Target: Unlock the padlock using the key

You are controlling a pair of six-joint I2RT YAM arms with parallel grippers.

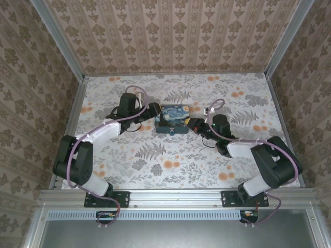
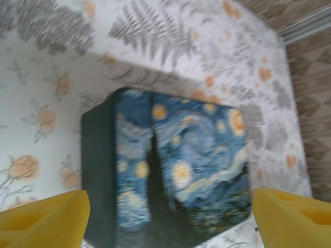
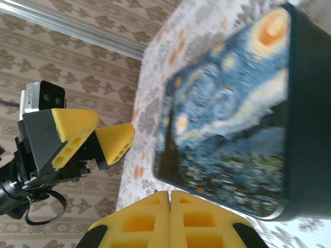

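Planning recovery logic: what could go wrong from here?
1. The left gripper is open, not gripping the tin box: the box may slide if the right gripper pushes it.
2. The right gripper is shut; whether it holds the key is unclear, so insertion into the padlock may fail.

Overhead camera; both wrists near tin

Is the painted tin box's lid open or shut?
Shut: the tin box has its painted lid flush on the dark body, no gap.
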